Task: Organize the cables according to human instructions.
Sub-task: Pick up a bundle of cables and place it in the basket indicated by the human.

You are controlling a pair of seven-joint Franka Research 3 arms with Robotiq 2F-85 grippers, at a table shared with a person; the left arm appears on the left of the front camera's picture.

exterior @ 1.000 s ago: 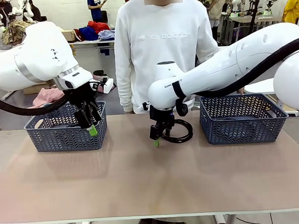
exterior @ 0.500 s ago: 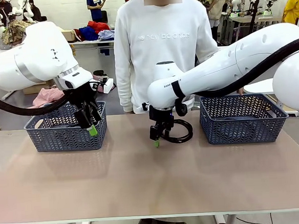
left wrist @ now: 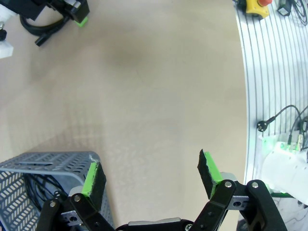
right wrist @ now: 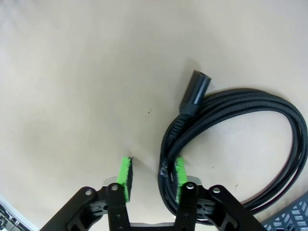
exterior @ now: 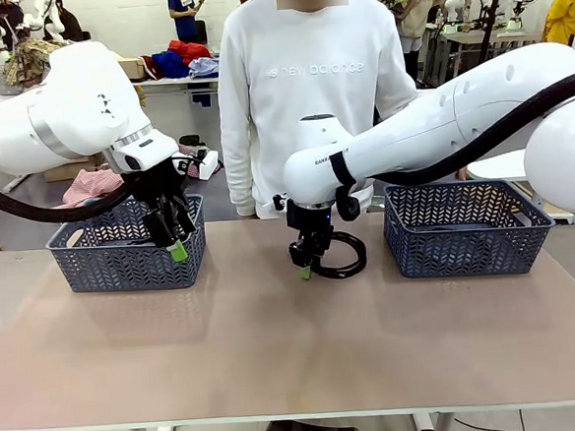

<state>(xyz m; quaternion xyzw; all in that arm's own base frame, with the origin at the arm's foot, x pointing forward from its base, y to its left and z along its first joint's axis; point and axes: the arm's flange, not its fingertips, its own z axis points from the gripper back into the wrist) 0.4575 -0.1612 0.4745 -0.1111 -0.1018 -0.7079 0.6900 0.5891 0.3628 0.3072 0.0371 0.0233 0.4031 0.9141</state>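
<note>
A coiled black cable (exterior: pixel 342 262) lies on the table's far middle, in front of the person. My right gripper (exterior: pixel 306 269) stands down on its left edge. In the right wrist view the cable (right wrist: pixel 231 110) and its plug (right wrist: pixel 196 91) lie to the right. A bundle of strands rests against the inner side of the right pad of my right gripper (right wrist: pixel 152 172), and bare table shows between that bundle and the left pad. The jaws are narrowed, not pinched. My left gripper (exterior: pixel 176 247) hangs open above the left basket's near corner. In the left wrist view, my left gripper (left wrist: pixel 151 175) holds nothing.
A dark grey basket (exterior: pixel 94 270) stands far left; the left wrist view shows its rim (left wrist: pixel 48 161) and cables (left wrist: pixel 41 185) inside. A second basket (exterior: pixel 467 239) stands far right. The person (exterior: pixel 309 105) stands behind the table's middle. The near half of the table is bare.
My right gripper's jaws have narrowed from wide open and sit lower over the cable's left edge; the loop shifted slightly. The left arm has not moved.
</note>
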